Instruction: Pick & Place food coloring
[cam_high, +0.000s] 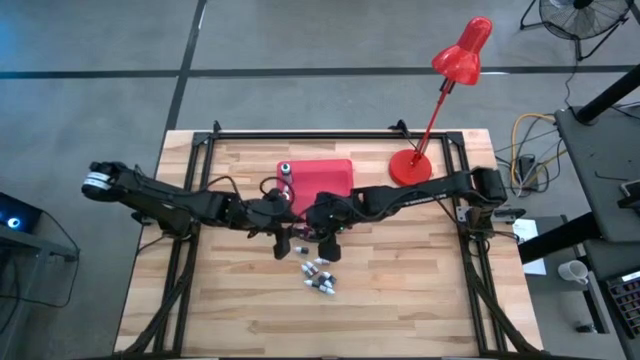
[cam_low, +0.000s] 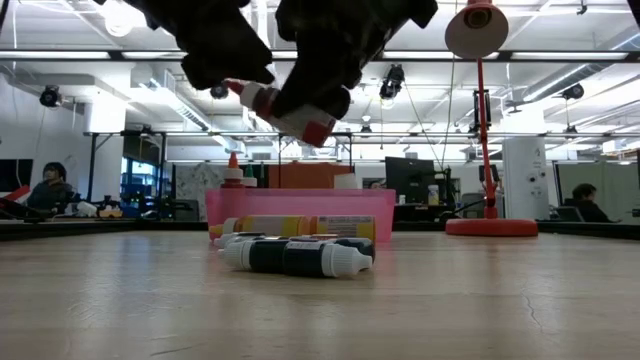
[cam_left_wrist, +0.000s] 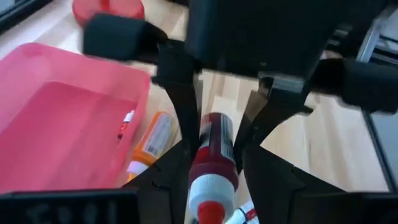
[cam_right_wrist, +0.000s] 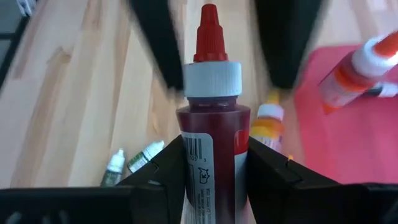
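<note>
i've got the dark red bottle (cam_right_wrist: 211, 140) mid-air btwn both arms, above the tabletop (cam_high: 420, 290) just beside the red tray (cam_high: 330, 178). right pincer (cam_right_wrist: 211, 163) is clamped on its body; left pincer (cam_left_wrist: 210, 163) sits round the cap end, fingers narrowed, contact looks likely. risk imo: if right lets go before left's grip is firm, bottle drops onto the loose bottles (cam_high: 318, 275) below.

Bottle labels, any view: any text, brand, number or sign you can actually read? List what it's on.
No text can be quoted.
Red food coloring bottle held between the two grippers: white label with barcode and small print, too blurred to read.
Orange bottle beside the pink tray: printed label, illegible.
Bottles lying on the table: label bands, too small to read.
Red lamp: no markings visible.
</note>
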